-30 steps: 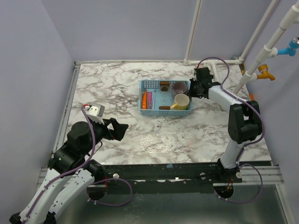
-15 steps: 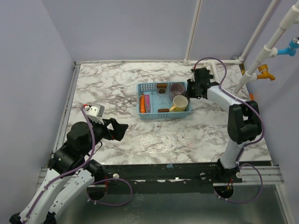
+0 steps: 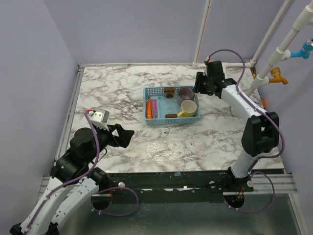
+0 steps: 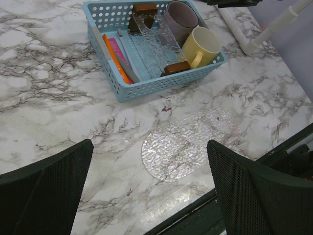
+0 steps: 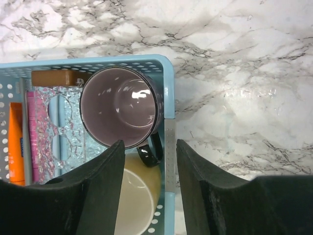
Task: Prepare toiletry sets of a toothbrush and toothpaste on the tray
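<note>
Basket [image 4: 161, 83] on desk [image 3: 122, 88] holds purple mug [image 5: 120, 107], yellow mug [image 4: 205, 41], clear tray [image 4: 156, 44], orange toothpaste tube [image 5: 15, 142] and pink toothpaste tube; right fingers [image 5: 98, 196] part-open, empty, above its right rim; left fingers [image 4: 49, 191] wide, empty.

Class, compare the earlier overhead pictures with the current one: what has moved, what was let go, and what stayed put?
The right tool dragged the blue basket slightly left and toward the near edge, then opened, let go of its right rim and drew back from it. The left tool stayed open and still, and the basket's contents look unchanged.
</note>
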### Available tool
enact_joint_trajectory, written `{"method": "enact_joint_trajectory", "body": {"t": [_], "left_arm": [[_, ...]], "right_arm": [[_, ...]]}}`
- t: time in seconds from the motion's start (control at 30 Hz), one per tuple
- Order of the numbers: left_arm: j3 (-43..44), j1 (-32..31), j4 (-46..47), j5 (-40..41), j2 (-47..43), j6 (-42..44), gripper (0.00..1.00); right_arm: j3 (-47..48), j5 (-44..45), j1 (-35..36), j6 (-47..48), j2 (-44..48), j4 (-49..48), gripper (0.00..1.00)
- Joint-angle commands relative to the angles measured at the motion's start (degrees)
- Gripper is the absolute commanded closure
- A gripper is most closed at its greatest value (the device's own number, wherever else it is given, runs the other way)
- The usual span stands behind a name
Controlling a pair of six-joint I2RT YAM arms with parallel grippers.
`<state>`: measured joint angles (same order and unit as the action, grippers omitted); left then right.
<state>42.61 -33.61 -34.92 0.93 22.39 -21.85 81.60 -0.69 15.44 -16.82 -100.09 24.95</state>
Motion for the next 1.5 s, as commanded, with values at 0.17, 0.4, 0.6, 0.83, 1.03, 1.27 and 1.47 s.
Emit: {"method": "enact_joint_trajectory", "body": {"t": [0.17, 0.4, 0.6, 0.83, 1.03, 1.27, 1.47], "left_arm": [[-0.4, -0.1, 0.1, 0.0, -0.5, 0.2, 0.01], [-0.3, -0.1, -0.1, -0.3, -0.2, 0.2, 0.01], [-0.4, -0.1, -0.1, -0.2, -0.8, 0.1, 0.01], [-0.3, -0.1, -0.2, -0.2, -0.8, 0.1, 0.01], [-0.3, -0.1, -0.3, 0.0, -1.0, 0.1, 0.01], [-0.3, -0.1, -0.3, 0.0, -1.1, 0.1, 0.01], [-0.3, -0.1, -0.3, 0.0, -1.1, 0.1, 0.01]], "right_arm": [[2.1, 1.1, 3.7, -1.4, 4.9, 8.1, 0.47], [2.6, 4.5, 10.5, -2.4, 5.6, 11.7, 0.47], [0.6, 5.9, 13.5, -2.9, 5.8, 12.6, 0.47], [-1.2, 7.5, 15.7, -4.2, 3.7, 11.7, 0.47], [-0.6, 8.1, 17.0, -4.8, 1.1, 11.8, 0.5], [0.6, 10.7, 17.9, -5.5, -2.2, 12.8, 0.56], [1.8, 12.9, 18.4, -5.5, -3.6, 13.5, 0.66]]}}
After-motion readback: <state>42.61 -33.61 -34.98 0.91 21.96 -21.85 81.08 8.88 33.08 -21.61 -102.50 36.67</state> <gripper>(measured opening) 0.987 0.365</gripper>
